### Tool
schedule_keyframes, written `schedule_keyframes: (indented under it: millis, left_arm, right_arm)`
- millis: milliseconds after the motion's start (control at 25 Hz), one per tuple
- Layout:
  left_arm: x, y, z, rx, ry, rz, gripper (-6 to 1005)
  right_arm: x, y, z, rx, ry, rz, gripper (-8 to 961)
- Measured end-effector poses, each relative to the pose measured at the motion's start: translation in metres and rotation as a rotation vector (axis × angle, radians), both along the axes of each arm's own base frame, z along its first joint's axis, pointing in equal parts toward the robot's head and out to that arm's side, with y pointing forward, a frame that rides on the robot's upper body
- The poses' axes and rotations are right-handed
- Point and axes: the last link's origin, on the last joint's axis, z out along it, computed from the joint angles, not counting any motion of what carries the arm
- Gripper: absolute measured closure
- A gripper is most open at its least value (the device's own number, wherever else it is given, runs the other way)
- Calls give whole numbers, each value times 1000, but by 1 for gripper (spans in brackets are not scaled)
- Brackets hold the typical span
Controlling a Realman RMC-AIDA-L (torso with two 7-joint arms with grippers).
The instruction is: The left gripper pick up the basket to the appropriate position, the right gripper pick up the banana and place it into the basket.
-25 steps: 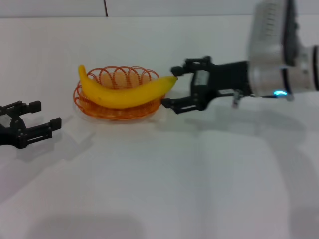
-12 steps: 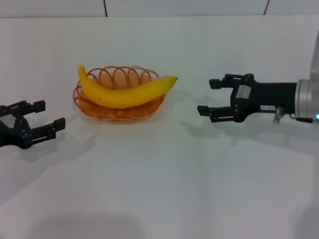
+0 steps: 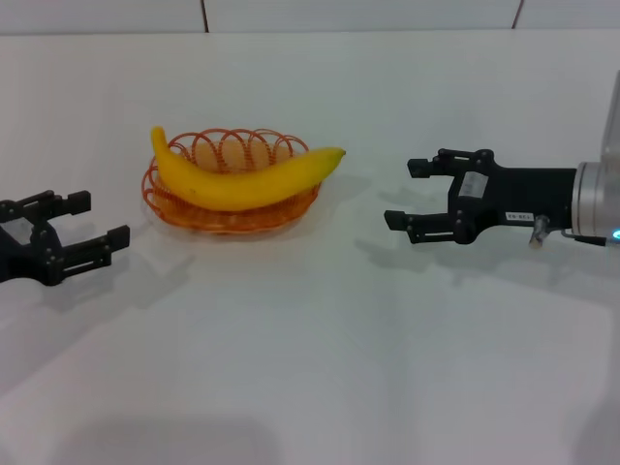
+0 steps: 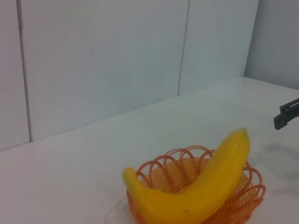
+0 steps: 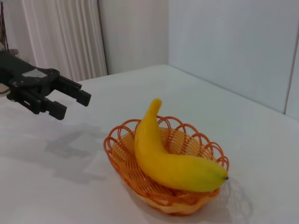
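The yellow banana [image 3: 242,177] lies across the orange wire basket [image 3: 229,214] on the white table, its tip past the basket's right rim. My right gripper [image 3: 407,194] is open and empty, to the right of the basket and apart from it. My left gripper [image 3: 93,223] is open and empty, to the left of the basket. The left wrist view shows the banana [image 4: 205,186] in the basket [image 4: 247,196]. The right wrist view shows the banana [image 5: 163,158] in the basket [image 5: 126,163], with the left gripper [image 5: 70,100] beyond.
The white table [image 3: 320,349] stretches in front of the basket. A white panelled wall [image 3: 291,15] runs along its far edge. One fingertip of the right gripper [image 4: 286,114] shows at the edge of the left wrist view.
My right gripper, open at the banana's tip a second ago, has drawn back to the right and stopped. The banana stays in the basket. My left gripper has hardly moved.
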Motion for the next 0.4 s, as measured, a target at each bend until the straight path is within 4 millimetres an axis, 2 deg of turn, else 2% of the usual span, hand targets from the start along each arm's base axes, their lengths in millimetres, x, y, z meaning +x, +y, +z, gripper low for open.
schedule_keyframes:
  millis: [400]
  left_arm:
    - [3,3,-3,-6,-4,-10,227]
  right_arm:
    - [17,-16,1,32,74,-15,102]
